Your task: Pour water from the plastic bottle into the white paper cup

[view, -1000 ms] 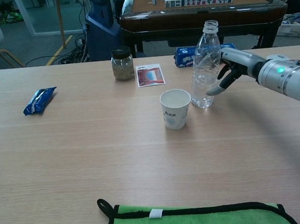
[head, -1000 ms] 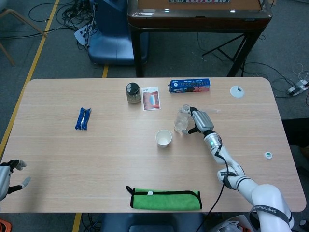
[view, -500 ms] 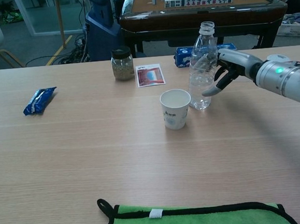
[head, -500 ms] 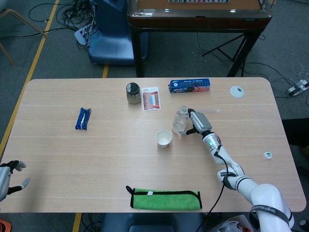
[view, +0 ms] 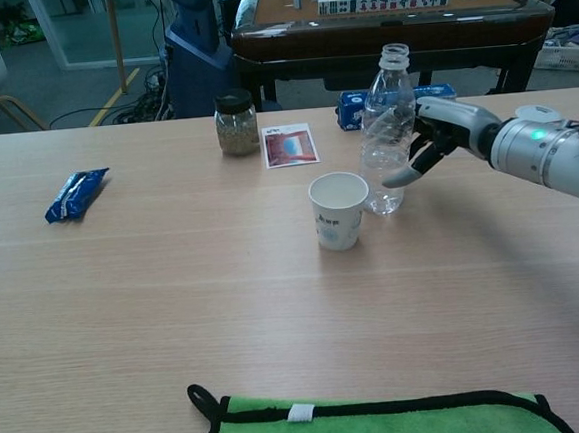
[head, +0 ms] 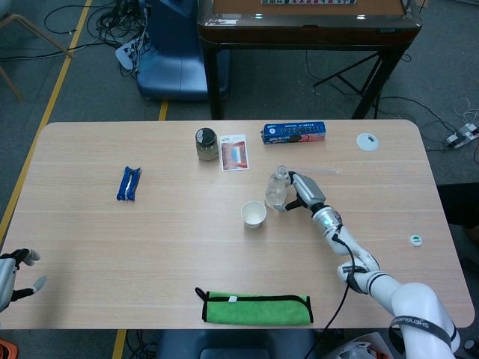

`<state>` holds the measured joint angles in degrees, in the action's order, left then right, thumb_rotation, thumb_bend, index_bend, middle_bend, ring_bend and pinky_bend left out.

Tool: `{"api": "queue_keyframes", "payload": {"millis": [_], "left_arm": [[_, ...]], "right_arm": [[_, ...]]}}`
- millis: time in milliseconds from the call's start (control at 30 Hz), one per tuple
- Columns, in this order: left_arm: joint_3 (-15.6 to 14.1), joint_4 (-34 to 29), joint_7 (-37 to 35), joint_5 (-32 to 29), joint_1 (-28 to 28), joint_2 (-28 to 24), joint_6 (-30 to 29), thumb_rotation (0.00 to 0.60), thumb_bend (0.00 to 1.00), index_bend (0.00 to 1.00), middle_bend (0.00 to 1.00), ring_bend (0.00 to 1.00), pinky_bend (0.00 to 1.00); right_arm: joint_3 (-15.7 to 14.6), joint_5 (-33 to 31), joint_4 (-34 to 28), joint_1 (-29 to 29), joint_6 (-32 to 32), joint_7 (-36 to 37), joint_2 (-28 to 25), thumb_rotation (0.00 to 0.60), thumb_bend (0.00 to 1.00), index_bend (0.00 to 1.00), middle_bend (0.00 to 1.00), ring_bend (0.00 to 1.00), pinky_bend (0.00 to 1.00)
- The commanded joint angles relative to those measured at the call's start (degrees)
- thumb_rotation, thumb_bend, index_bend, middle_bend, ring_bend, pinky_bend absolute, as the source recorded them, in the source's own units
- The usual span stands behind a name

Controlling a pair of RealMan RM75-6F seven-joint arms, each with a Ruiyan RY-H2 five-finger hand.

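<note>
Right hand (head: 303, 192) touches the plastic bottle (head: 278, 190) beside the white paper cup (head: 254, 215).

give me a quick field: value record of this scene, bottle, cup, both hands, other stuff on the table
bottle: plastic bottle, uncapped, held by the right hand, upright on the table
cup: white paper cup, upright, just left of the bottle; contents cannot be told
right hand: right hand grips the bottle from the right
left hand: left hand at the near left table edge, fingers apart, holds nothing
other items: glass jar, picture card, blue box, blue packet, green cloth, white disc
pouring: no water stream visible
</note>
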<state>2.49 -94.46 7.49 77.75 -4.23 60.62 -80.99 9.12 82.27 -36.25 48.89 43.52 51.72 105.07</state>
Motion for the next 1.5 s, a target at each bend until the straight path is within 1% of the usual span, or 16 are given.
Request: {"api": "queue_keyframes", "payload": {"millis": [33, 167, 267, 400, 500, 633, 867, 1000, 1333, 1500], "left_arm": [[0.0, -0.1, 0.1, -0.1, 0.0, 0.0, 0.0, 0.600, 0.18, 0.45, 0.49, 0.48, 0.68], [0.0, -0.1, 0.3, -0.2, 0.0, -0.1, 0.1, 0.600, 0.18, 0.45, 0.49, 0.48, 0.68], [-0.1, -0.2, 0.4, -0.3, 0.0, -0.1, 0.2, 0.600, 0.18, 0.45, 0.49, 0.48, 0.68], [-0.1, -0.3, 0.5, -0.3, 0.0, -0.1, 0.2, 0.600, 0.18, 0.45, 0.49, 0.48, 0.68], [-0.1, -0.4, 0.7, -0.4, 0.0, -0.1, 0.2, 0.600, 0.18, 0.45, 0.49, 0.48, 0.68], [-0.1, -0.4, 0.8, -0.5, 0.0, -0.1, 0.3, 0.600, 0.18, 0.45, 0.49, 0.48, 0.68], [0.0, -0.6, 1.0, -0.5, 0.1, -0.2, 0.1, 0.600, 0.18, 0.45, 0.49, 0.48, 0.68], [-0.1, -0.7, 1.3, -0.4, 0.0, -0.1, 0.1, 0.600, 0.18, 0.45, 0.49, 0.48, 0.68], [0.0, -0.8, 1.8, -0.4, 0.0, -0.1, -0.1, 0.600, 0.18, 0.45, 0.49, 0.48, 0.68], [0.0, -0.9, 2.0, -0.4, 0.0, -0.1, -0.1, 0.600, 0.18, 0.45, 0.49, 0.48, 0.68]], "right_arm": [[-0.2, 0.2, -0.5, 0.2, -0.4, 1.4, -0.3, 0.600, 0.06, 0.27, 0.30, 0.20, 0.31], [-0.5, 0.4, -0.4, 0.2, -0.5, 2.1, -0.4, 0.600, 0.11, 0.27, 0.32, 0.21, 0.31], [-0.5, 0.3, -0.4, 0.2, -0.5, 2.4, -0.3, 0.600, 0.16, 0.28, 0.33, 0.22, 0.31], [-0.4, 0.1, -0.3, 0.2, -0.3, 2.3, -0.3, 0.600, 0.27, 0.34, 0.36, 0.26, 0.32], [-0.2, -0.2, -0.3, 0.1, -0.1, 1.8, -0.3, 0.600, 0.31, 0.38, 0.39, 0.29, 0.34], [0.1, -0.6, -0.3, -0.2, 0.3, 0.9, -0.2, 0.600, 0.33, 0.44, 0.44, 0.32, 0.36], [0.4, -1.0, -1.8, -0.9, 1.9, -2.9, -1.2, 0.600, 0.34, 0.50, 0.49, 0.37, 0.39], [0.8, -1.7, -4.0, -1.3, 3.1, -8.4, -2.7, 0.600, 0.34, 0.52, 0.51, 0.38, 0.39], [2.7, -6.5, -13.5, -2.9, 4.3, -30.1, -7.6, 0.600, 0.34, 0.55, 0.53, 0.41, 0.39], [3.2, -9.0, -16.5, -3.3, 5.1, -41.1, -8.7, 0.600, 0.34, 0.57, 0.56, 0.44, 0.45]]}}
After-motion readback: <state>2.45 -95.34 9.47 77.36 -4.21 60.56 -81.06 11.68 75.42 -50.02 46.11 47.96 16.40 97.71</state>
